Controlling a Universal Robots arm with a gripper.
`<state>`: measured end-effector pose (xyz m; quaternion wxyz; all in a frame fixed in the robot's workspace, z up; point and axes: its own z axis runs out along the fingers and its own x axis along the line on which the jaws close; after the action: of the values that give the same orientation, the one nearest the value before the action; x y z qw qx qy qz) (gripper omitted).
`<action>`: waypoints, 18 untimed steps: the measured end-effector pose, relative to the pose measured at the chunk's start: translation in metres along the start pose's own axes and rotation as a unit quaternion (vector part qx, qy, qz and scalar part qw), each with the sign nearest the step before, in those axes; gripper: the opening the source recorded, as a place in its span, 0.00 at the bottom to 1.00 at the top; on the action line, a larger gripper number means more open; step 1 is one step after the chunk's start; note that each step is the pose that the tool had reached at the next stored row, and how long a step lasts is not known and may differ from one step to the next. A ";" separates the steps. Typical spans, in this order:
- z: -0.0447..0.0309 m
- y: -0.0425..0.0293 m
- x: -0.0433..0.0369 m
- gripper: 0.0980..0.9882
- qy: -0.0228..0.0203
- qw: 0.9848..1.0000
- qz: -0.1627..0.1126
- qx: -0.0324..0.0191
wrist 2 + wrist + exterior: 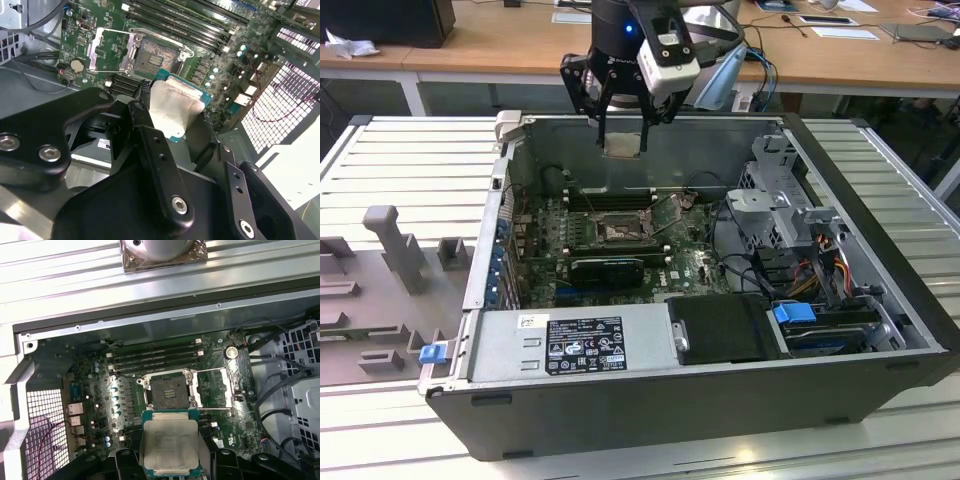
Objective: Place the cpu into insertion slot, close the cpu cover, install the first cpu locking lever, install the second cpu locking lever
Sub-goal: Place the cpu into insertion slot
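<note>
- The gripper (623, 150) is clenched on the cpu (623, 143). Its two black fingers (142, 107) press against opposite edges of the chip and are open no wider than the chip itself.
- In both wrist views the chip's pale silver top faces the camera, with its green border showing at the edges. Nothing else touches it.
- In the exterior view the cpu hangs in the air at about twelve o'clock from the insertion slot (617, 232). It is well apart from the slot, level with the far wall of the computer case (650, 405).
- The slot is bare. Its dark square with the gold-brown centre lies open on the green circuit board (542, 250).
- The cpu cover (230, 390) is swung open. In the exterior view it lies beside the slot on its three o'clock side, and the board shows through its cut-out centre.
- The long black memory slots (605, 198) run at twelve o'clock from the slot, between it and the far wall.
- The graphics card (608, 268) lies at six o'clock from the slot.
- A grey power supply (570, 345) with a label sits along the near wall, at six o'clock of the case.
- The case rests open side up on a grey slatted table (400, 150).
</note>
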<state>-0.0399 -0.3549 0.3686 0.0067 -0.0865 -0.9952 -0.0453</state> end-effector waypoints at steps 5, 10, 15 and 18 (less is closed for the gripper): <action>0.0001 0.0000 0.0000 0.48 -0.002 1.000 0.018 0.000; 0.0001 0.0000 0.0000 0.48 -0.003 1.000 0.030 -0.001; 0.0002 0.0000 0.0000 0.48 -0.004 0.999 0.043 -0.001; 0.0002 0.0000 0.0000 0.48 -0.004 0.999 0.050 -0.001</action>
<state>-0.0399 -0.3549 0.3684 0.0044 -0.1361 -0.9896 -0.0456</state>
